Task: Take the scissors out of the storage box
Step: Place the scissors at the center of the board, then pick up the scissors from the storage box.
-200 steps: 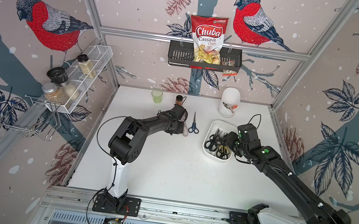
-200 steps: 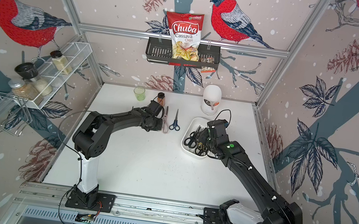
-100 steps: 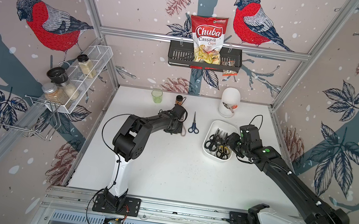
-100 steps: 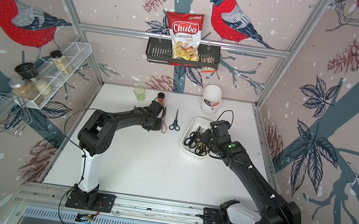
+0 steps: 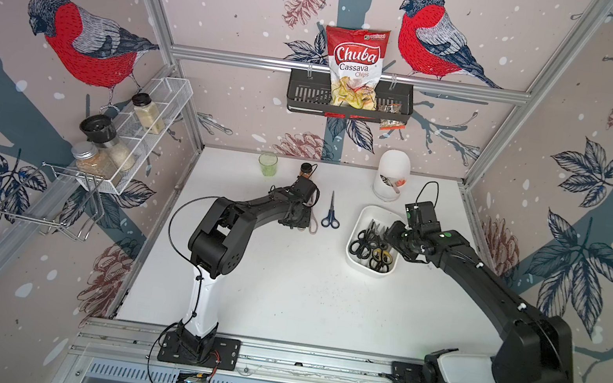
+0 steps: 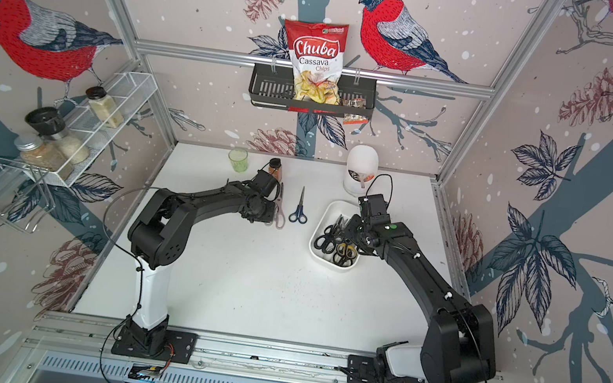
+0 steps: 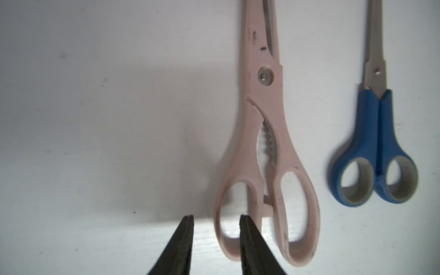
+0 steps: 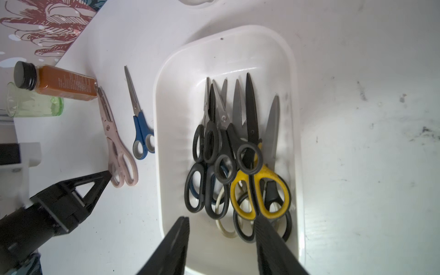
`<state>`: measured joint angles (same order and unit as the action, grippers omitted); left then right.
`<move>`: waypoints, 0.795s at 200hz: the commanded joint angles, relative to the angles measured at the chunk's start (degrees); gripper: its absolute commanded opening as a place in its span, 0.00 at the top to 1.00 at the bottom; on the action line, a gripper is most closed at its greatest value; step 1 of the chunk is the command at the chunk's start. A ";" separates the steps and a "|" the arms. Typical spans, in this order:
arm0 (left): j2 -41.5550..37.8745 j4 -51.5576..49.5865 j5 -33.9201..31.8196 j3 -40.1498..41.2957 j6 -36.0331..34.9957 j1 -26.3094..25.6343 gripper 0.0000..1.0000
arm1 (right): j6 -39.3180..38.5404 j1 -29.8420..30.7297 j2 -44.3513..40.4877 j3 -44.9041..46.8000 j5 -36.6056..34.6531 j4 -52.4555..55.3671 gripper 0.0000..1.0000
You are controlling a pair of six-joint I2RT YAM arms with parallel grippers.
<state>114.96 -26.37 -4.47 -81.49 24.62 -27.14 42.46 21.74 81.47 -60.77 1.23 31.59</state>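
Pale pink scissors [image 7: 264, 95] lie just beside left end effector [image 7: 216, 216]

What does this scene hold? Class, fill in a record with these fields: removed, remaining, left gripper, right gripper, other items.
Removed: pink scissors and blue scissors, flat on the table, side by side, apart
Remaining: pile of scissors in the box; handles black, yellow, cream
Left gripper: jaws open at the pink scissors' handle, holding nothing
Right gripper: jaws open above the box, holding nothing
Other items: brown bottle, green cup, white container
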 commanded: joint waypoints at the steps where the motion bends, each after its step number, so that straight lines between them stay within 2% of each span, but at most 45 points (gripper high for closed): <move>1: -3.01 -2.60 0.44 -0.82 -0.06 0.16 0.62 | -7.20 -1.84 3.62 -3.30 2.95 3.78 0.59; 21: -6.09 -3.46 1.27 -0.56 -0.06 0.29 0.62 | -10.85 -3.04 6.96 -5.78 3.47 5.44 0.67; 39: -8.98 -3.45 3.16 0.16 0.13 0.28 0.62 | -14.03 -3.81 9.41 -7.34 5.57 5.99 0.68; 72: -13.49 -1.23 13.16 2.86 1.81 0.28 0.62 | -17.42 -3.88 13.96 -9.54 6.69 7.42 0.71; 93: -16.20 0.98 16.25 5.37 4.66 0.24 0.62 | -18.23 -3.84 15.50 -9.95 4.80 7.69 0.71; 115: -19.03 2.94 16.11 7.71 5.80 0.25 0.62 | -18.91 -3.86 16.56 -9.80 4.49 6.94 0.70; 159: -21.90 0.34 11.01 8.51 3.87 0.32 0.62 | -19.86 -3.82 19.83 -9.81 3.09 6.51 0.70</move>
<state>94.65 -25.71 8.75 -73.54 29.54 -27.07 24.12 17.87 100.20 -70.43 6.07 37.87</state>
